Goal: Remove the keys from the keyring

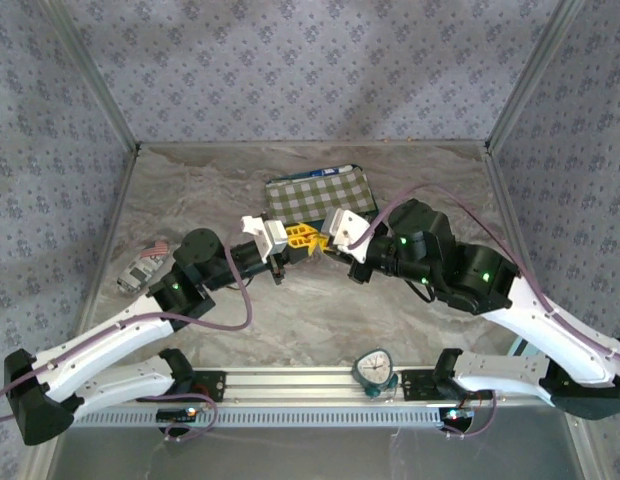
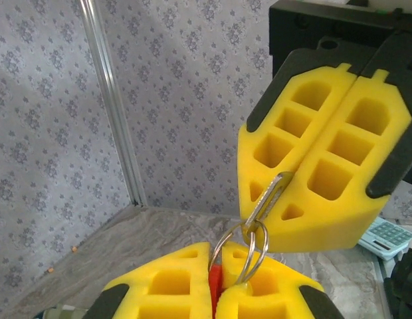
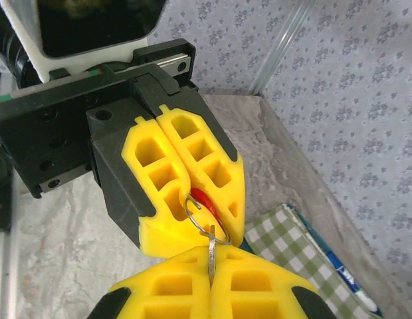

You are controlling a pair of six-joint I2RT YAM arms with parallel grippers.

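Observation:
Both grippers meet in mid-air over the table's middle. My left gripper (image 1: 290, 240) (image 2: 216, 286) is shut on a silver keyring (image 2: 242, 249) (image 3: 206, 216), with a red piece (image 2: 218, 282) (image 3: 207, 201) pinched between its yellow fingers. My right gripper (image 1: 325, 238) (image 3: 211, 276) is shut on a flat silver key (image 3: 211, 252) (image 2: 269, 196) that is threaded on the ring. The two sets of fingertips almost touch. The ring's wire end stands out free near the left fingers. Most of the key's blade is hidden inside the right fingers.
A green-and-white checked pouch (image 1: 320, 193) (image 3: 306, 246) lies on the table behind the grippers, with a blue edge under it. A small grey device (image 1: 142, 268) lies at the left. A round dial (image 1: 373, 370) sits on the front rail. A calculator (image 2: 389, 236) lies at the right.

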